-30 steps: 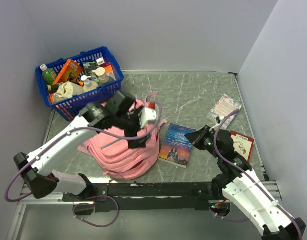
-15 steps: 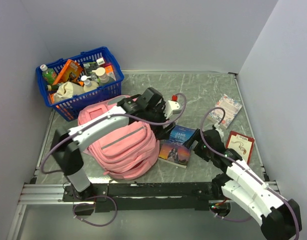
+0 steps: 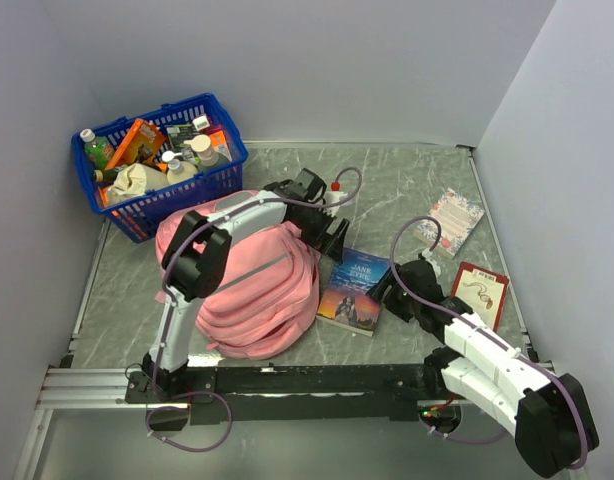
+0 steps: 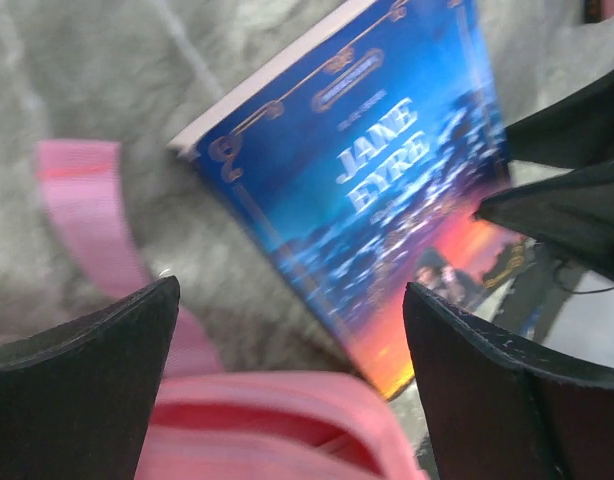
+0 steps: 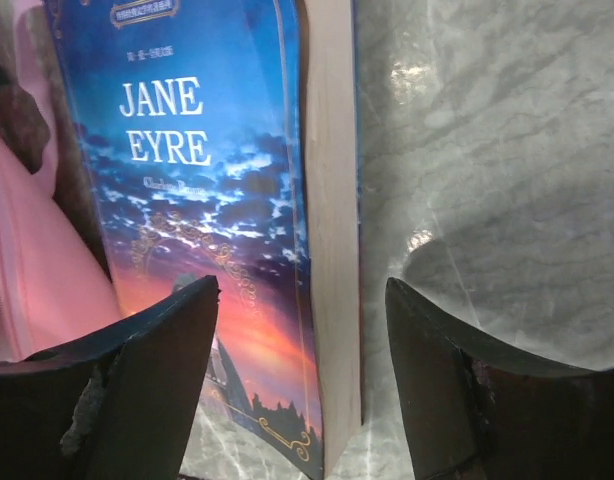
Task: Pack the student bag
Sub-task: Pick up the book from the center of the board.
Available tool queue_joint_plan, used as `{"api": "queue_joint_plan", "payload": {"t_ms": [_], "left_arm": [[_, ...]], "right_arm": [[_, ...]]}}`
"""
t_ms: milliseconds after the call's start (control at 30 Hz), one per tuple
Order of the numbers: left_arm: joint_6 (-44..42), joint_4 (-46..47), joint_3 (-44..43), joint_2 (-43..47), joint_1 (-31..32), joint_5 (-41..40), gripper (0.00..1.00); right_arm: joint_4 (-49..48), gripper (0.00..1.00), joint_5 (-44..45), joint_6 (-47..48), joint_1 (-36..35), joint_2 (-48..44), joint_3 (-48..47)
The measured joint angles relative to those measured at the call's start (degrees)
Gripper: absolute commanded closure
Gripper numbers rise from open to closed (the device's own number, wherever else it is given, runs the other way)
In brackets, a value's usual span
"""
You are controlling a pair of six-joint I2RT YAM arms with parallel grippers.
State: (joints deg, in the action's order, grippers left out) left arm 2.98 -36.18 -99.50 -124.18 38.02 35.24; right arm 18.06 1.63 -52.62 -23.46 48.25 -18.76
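A paperback [image 5: 187, 200] titled "JANE EYRE" is being straddled by the right gripper [image 5: 302, 300], fingers parted, and overhung by the left gripper [image 4: 287, 295], jaws spread wide; the student bag [image 3: 277, 300] is lying just beside it.

Blue basket [image 3: 179, 203], Jane Eyre book [image 3: 355, 290]
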Motion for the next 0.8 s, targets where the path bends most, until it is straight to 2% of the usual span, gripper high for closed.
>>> {"api": "queue_joint_plan", "payload": {"t_ms": [100, 133, 333, 367, 400, 467, 500, 567, 600, 633, 733, 800], "left_arm": [[0.96, -0.70, -2.27, -1.55, 1.07, 0.98, 0.04], [1.14, -0.68, -3.15, -2.29, 1.46, 1.20, 0.04], [2.49, -0.26, -3.98, -6.47, 3.15, 2.58, 0.03], [2.73, -0.50, -4.48, -6.99, 3.23, 3.32, 0.04], [2.80, -0.42, -4.92, -7.13, 3.26, 3.41, 0.04], [2.86, -0.33, -5.22, -7.26, 3.23, 2.89, 0.04], [2.89, -0.26, -5.20, -7.26, 3.06, 2.82, 0.01], [2.97, -0.17, -5.11, -7.26, 2.58, 2.54, 0.09], [3.26, 0.13, -4.92, -7.23, 2.34, 2.86, 0.19], [3.48, 0.57, -4.57, -7.10, 2.16, 3.08, 0.23], [3.26, 3.50, -1.68, -5.75, 1.88, 2.91, 0.28], [2.71, 5.92, 0.94, -4.17, 1.81, 2.91, 0.32]], "right_arm": [[-1.38, 0.09, -0.17, 0.11, 0.00, 0.66, 0.15], [-1.53, 0.10, -0.15, 0.13, 0.00, 1.05, 0.15], [-5.18, 0.33, -0.81, 0.61, 0.00, 5.77, 0.15], [-5.97, 0.46, -1.03, 0.59, 0.00, 6.49, 0.15], [-7.08, 0.53, -1.29, 0.74, 0.04, 7.21, 0.24], [-8.50, 0.67, -1.75, 0.92, 0.26, 7.89, 0.74], [-9.53, 0.70, -2.12, 0.85, 0.50, 7.78, 1.25], [-12.31, 0.79, -2.36, 1.11, 0.79, 6.60, 2.67], [-13.53, 0.82, -2.51, 1.27, 0.87, 5.90, 3.45], [-14.45, 0.84, -2.67, 1.53, 0.96, 5.11, 4.22], [-16.02, 0.98, -2.91, 2.64, 1.03, 2.80, 5.88], [-17.16, 1.00, -2.97, 3.13, 1.01, 1.27, 7.06]]}}
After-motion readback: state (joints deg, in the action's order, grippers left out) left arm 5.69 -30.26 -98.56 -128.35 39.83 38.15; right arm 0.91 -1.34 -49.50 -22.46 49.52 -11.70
